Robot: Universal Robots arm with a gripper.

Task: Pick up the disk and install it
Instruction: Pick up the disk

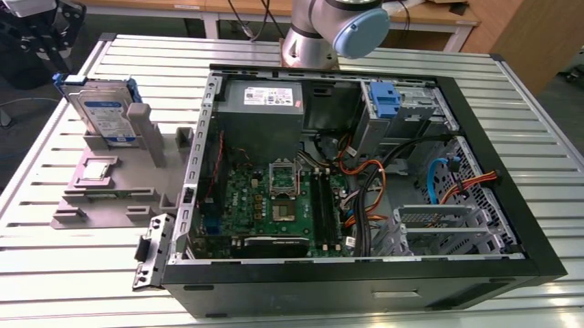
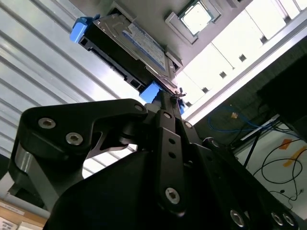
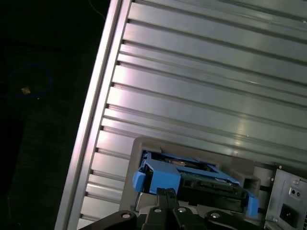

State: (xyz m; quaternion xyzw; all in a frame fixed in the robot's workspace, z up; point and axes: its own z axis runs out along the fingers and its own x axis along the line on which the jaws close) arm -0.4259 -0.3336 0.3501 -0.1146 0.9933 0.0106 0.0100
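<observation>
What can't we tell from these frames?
- Second wrist view: gripper covers the disk's near end.
- Exterior view: disk's foot hidden in the grey stand; arm cut off by the top edge.
- First wrist view: disk seen edge-on, its broad faces hidden.

A ribbed metal desk (image 1: 73, 273) is seen with glare on its slats. Wooden tables (image 1: 429, 15) are set behind it, a wooden cabinet (image 1: 534, 41) at the exterior view's right, and dark floor (image 1: 18, 137) beside it.
</observation>
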